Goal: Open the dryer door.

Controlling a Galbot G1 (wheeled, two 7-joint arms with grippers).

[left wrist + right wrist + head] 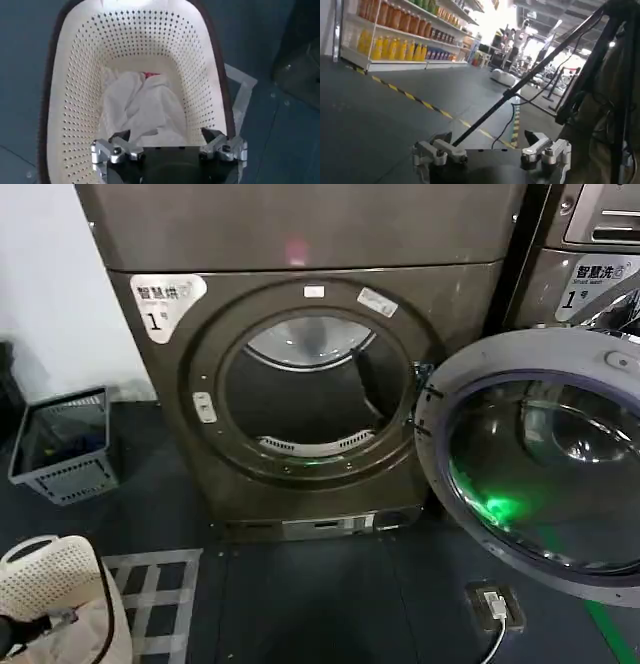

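Observation:
The dryer door (pixel 545 469) stands swung wide open to the right of the bronze-grey machine (pixel 300 244) with the white "1" label (pixel 165 304). Its grey inner rim and dark bowl glass face me. The round drum opening (pixel 305 399) is uncovered and looks empty. My left gripper (pixel 165 134) hangs open over a white perforated basket (pixel 135 65) holding white cloth (pixel 137 107), well away from the door. My right gripper (pixel 487 135) is open with nothing between its fingers and faces out into the room, over dark floor.
A grey crate (pixel 65 444) sits on the floor left of the machine. The white basket (pixel 55 584) is at the near left beside a taped grid (pixel 155 594). A neighbouring machine (pixel 590 284) stands behind the open door. A floor socket with cable (pixel 495 604) lies below the door.

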